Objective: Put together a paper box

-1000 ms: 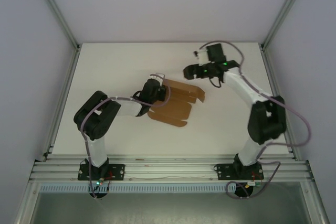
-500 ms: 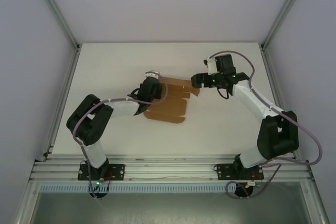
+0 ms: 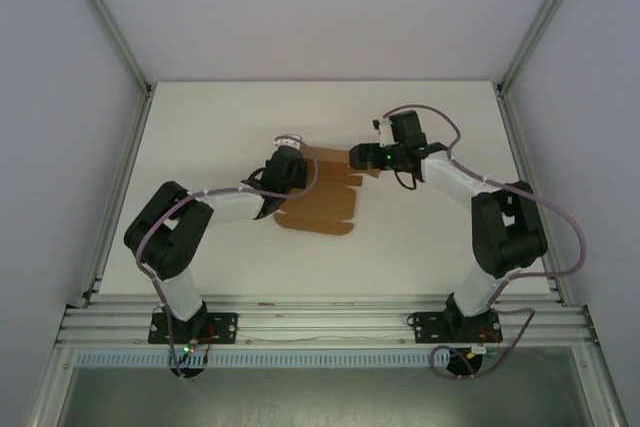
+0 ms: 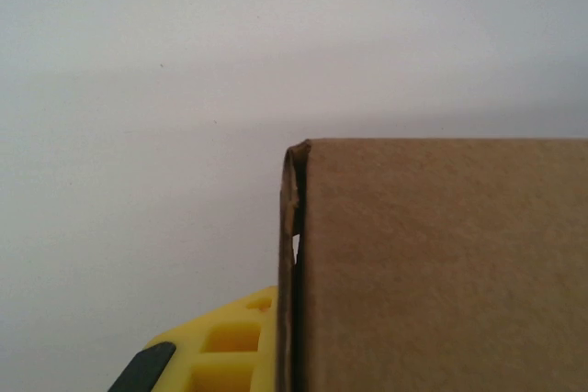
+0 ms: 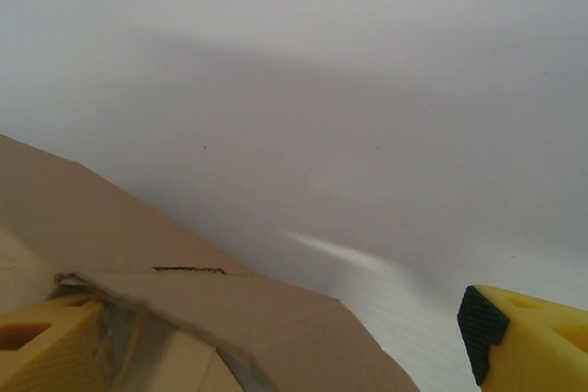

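I am holding my left gripper (image 3: 291, 160) clamped shut on the left end of the paper box (image 3: 325, 209). The box is a brown die-cut cardboard sheet, lying partly folded near the middle of the white surface (image 3: 220, 117). From above, its narrower upper strip is running to the right from my left gripper, while a wider panel is spreading out below it, toward my bases. In my left wrist view a cardboard panel (image 4: 441, 263) is standing right in front of the camera, its folded vertical edge just beside my yellow finger (image 4: 225, 346) at the bottom. I am holding my right gripper (image 3: 362, 158) at the right end of that upper strip with its fingers spread wide apart, so the sheet is stretching between my two grippers. In my right wrist view a cardboard flap (image 5: 211, 309) is coming in from the lower left and lying over one yellow fingertip (image 5: 41, 346) (whether it is pressing on it, I cannot tell). The other fingertip (image 5: 528, 341), with its black pad, is hanging well apart at the lower right, over bare surface and clear of the cardboard.
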You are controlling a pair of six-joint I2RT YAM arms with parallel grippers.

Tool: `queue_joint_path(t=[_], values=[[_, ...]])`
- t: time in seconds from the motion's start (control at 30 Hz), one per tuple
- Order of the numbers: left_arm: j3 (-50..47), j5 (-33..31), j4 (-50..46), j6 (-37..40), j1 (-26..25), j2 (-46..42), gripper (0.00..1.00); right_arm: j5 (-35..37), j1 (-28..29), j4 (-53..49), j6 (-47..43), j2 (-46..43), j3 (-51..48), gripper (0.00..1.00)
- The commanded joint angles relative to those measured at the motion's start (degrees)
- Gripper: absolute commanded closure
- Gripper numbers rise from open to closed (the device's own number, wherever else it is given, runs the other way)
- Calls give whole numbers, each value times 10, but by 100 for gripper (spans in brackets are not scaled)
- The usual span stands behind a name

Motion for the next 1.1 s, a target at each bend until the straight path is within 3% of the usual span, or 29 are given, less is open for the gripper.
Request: queue_joint_path(t=[0.0,0.1,0.27,0.4,0.57,0.67,0.93,1.07], values=[[15,14,-3,-25,-3,-30,100,42,8,61,27,-4,-24,9],[11,45,11,-40,-3,-33,100,62,22,173,73,-7,-68,10],[12,65,15,-67,-4,-27,100,124,55,471,229,4,-160,9],[17,80,10,-79,-3,-24,100,85,57,626,301,31,-190,8],[15,58,10,-77,-3,-20,100,-2,52,596,306,12,-191,8],[18,49,2,-77,-4,-19,100,-7,47,547,291,-26,-209,8],[14,40,-6,-85,4,-48,100,89,30,311,245,-174,-255,7],[11,38,-17,-94,11,-63,100,132,15,240,245,-241,-288,6]])
